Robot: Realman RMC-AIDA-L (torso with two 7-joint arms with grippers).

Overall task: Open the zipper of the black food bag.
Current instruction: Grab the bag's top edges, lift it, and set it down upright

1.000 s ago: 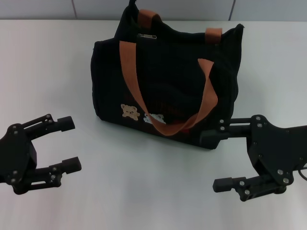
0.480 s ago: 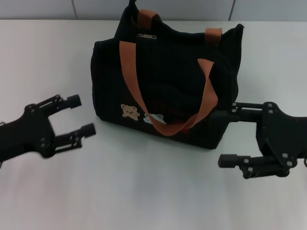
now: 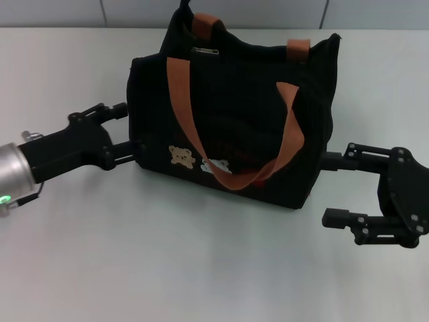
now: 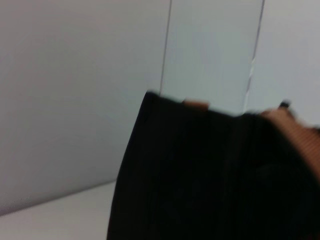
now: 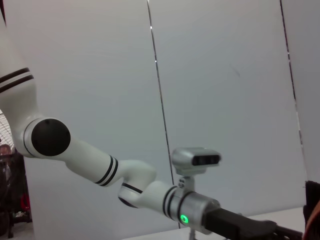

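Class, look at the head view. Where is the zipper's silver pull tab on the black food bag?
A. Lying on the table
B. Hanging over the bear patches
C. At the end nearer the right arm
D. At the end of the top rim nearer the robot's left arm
D: the silver pull tab lies on the top rim of the black food bag, at the end toward the left gripper.

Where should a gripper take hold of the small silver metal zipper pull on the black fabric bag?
Pinch the small silver metal pull tab across its thin faces, coming from above: it appears to lie flat along the top rim of the black fabric bag, beside a brown-orange strap.
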